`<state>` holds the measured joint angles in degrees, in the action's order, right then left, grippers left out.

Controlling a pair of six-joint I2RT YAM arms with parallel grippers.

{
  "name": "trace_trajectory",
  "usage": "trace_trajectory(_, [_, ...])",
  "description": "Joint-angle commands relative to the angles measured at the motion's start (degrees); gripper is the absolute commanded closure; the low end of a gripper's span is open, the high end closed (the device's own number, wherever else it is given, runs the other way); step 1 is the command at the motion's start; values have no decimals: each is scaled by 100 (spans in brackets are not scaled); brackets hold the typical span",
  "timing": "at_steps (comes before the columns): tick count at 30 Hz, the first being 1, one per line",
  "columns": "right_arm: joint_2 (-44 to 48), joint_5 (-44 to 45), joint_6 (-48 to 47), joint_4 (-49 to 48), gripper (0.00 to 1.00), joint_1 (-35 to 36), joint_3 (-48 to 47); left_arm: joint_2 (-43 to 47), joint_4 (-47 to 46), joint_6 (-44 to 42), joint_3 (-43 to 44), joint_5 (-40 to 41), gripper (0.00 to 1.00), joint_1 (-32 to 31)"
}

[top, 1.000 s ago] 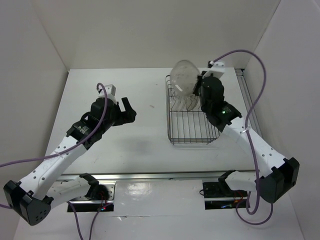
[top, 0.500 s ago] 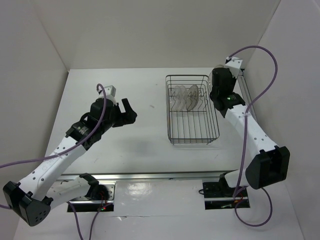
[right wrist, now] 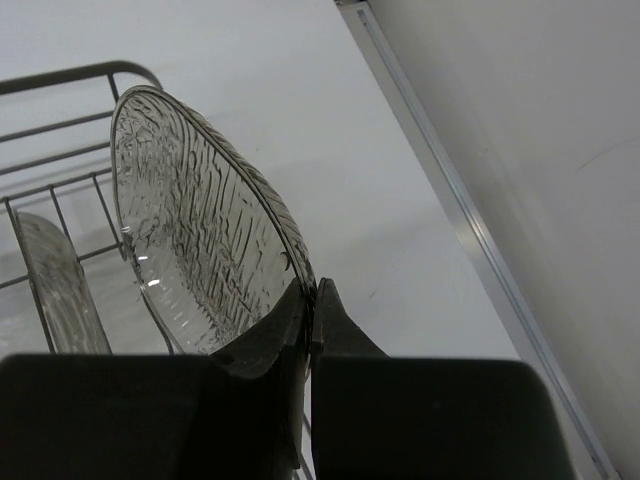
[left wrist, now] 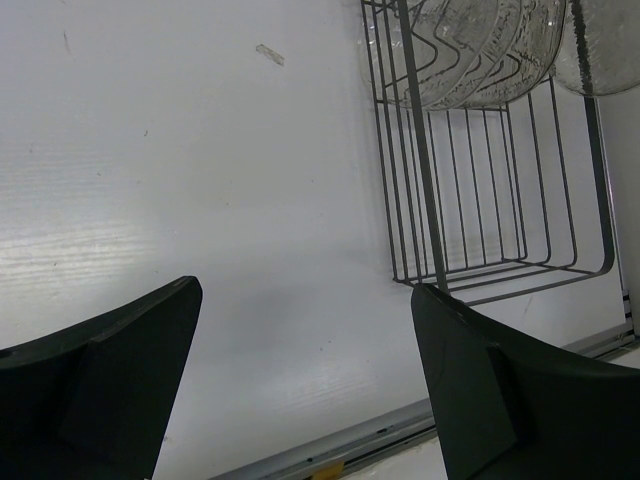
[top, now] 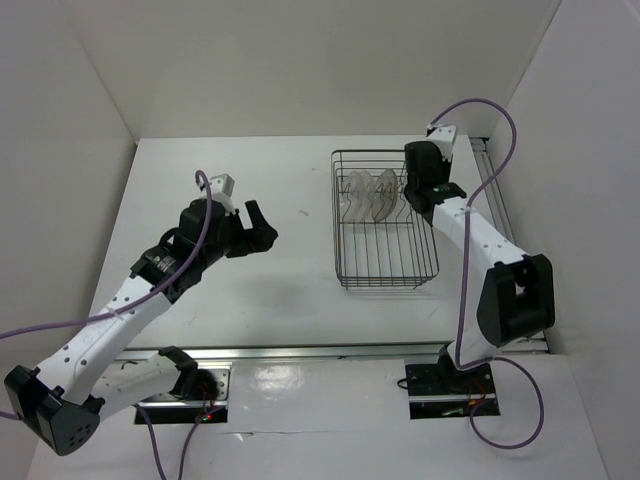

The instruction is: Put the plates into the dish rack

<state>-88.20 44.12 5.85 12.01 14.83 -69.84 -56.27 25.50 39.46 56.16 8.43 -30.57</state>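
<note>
The dark wire dish rack (top: pixel 385 262) stands right of centre. Clear ribbed plates (top: pixel 367 195) stand on edge between its prongs at the back. My right gripper (top: pixel 414 188) is at the rack's back right corner. In the right wrist view it (right wrist: pixel 312 300) is shut on the rim of a clear plate (right wrist: pixel 195 245) held upright over the rack wires (right wrist: pixel 60 78), beside another standing plate (right wrist: pixel 55 285). My left gripper (top: pixel 262 228) is open and empty over the table, left of the rack. In its wrist view (left wrist: pixel 305 370) the rack (left wrist: pixel 500 270) and the plates (left wrist: pixel 470 50) show.
A metal rail (top: pixel 495 215) runs along the table's right edge, close to the rack and the right wall. White walls enclose the table at the back and sides. A small scrap (left wrist: pixel 270 54) lies on the table left of the rack.
My right gripper has brought its plate down from high above the rack's back edge to the rack's back right corner. The left arm has hardly moved.
</note>
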Motion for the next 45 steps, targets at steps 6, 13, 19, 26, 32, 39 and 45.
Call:
trace_trajectory(6, [-188, 352, -40, -463, 100, 231, -91, 195, -185, 79, -53, -43, 0, 7])
trace_trajectory(13, [-188, 597, -40, -411, 100, 284, -91, 195, -185, 79, -53, -43, 0, 7])
trace_trajectory(19, [-57, 668, -40, -472, 100, 231, -91, 195, -238, 79, -53, -96, 0, 7])
trace_trajectory(26, [-241, 721, 21, -419, 100, 178, -91, 195, -238, 79, -105, -96, 0, 7])
trace_trajectory(32, [-416, 580, 92, -366, 100, 178, -91, 248, -238, 79, -105, -96, 0, 7])
trace_trajectory(39, [-593, 528, 206, -305, 92, 231, -205, 248, -238, 79, -105, -96, 0, 7])
trace_trajectory(45, [-654, 475, 206, -305, 57, 336, -258, 195, -238, 79, -105, -96, 0, 7])
